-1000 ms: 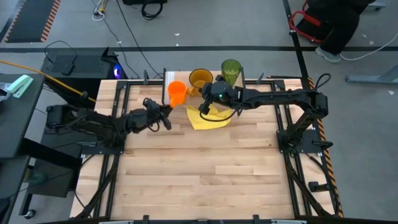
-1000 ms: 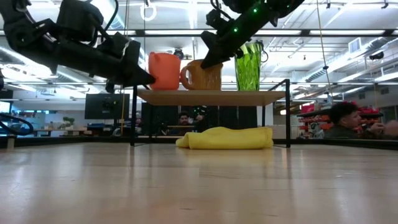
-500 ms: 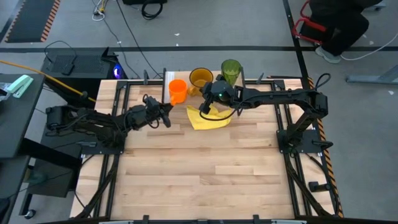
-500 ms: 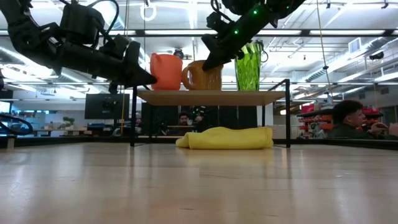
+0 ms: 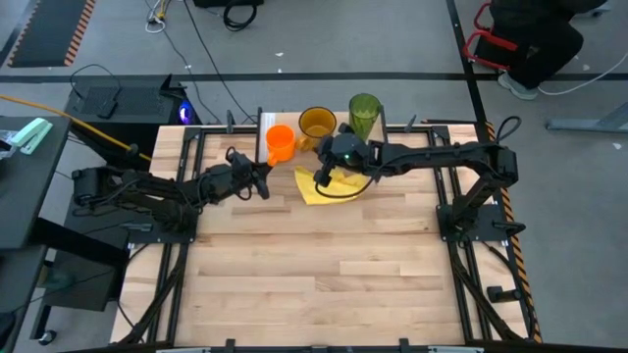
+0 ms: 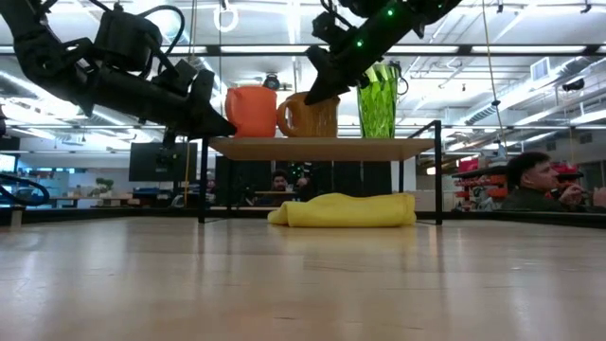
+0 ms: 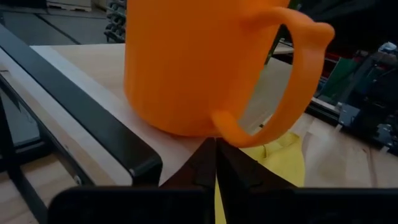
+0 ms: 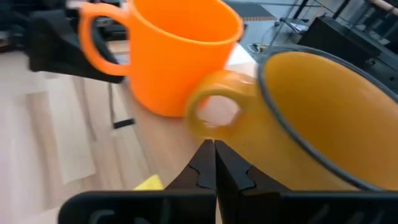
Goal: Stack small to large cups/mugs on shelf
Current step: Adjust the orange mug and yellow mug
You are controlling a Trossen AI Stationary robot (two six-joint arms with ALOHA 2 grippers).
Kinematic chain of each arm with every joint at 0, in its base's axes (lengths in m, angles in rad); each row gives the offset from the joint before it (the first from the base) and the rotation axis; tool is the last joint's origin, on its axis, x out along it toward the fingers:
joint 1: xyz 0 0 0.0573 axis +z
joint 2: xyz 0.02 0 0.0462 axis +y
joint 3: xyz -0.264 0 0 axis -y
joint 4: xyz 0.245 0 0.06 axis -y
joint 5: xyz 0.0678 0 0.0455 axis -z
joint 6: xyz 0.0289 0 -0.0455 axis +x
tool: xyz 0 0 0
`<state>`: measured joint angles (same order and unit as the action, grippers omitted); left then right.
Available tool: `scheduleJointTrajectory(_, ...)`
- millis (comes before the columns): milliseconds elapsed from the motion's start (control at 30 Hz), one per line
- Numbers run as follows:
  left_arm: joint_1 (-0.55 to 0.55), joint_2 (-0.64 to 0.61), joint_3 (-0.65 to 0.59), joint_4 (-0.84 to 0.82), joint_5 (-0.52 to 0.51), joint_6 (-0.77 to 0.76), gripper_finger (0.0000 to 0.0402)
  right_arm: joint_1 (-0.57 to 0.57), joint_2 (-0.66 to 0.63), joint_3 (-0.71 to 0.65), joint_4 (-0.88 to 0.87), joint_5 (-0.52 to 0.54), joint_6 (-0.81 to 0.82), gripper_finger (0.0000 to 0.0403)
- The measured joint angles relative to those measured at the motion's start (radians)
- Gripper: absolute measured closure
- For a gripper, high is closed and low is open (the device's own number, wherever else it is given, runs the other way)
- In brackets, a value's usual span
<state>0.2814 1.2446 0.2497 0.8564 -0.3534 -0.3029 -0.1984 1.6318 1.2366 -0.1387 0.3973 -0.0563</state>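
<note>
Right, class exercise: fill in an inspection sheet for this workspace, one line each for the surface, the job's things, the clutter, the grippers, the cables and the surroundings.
Surface: slatted wooden tabletop, near half bare.
Job's things: orange mug, amber mug and green tumbler stand in a row on the shelf, smallest to tallest.
Clutter: yellow cloth lies on the table under the shelf.
Grippers: left gripper, fingers shut, empty, beside the orange mug's handle; right gripper, fingers shut, empty, by the amber mug's handle.
Cables: cables trail on the floor behind the table.
Surroundings: people sit in the room beyond the table.
</note>
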Motion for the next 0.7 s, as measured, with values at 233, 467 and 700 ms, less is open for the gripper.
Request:
scheduleJointTrajectory(233, -0.006, 0.000, 0.000, -0.002, 0.000, 0.009, 0.0382, 0.053, -0.014, 0.022, -0.037, 0.049, -0.031, 0.0403)
scheduleJointTrajectory(467, -0.013, 0.000, 0.000, 0.000, 0.000, 0.026, 0.0373, 0.114, -0.065, 0.163, -0.209, 0.105, -0.102, 0.0390)
scheduleJointTrajectory(700, -0.017, 0.000, 0.001, 0.013, 0.000, 0.050, 0.0372, 0.094, -0.073, 0.423, -0.528, 0.021, -0.093, 0.0345)
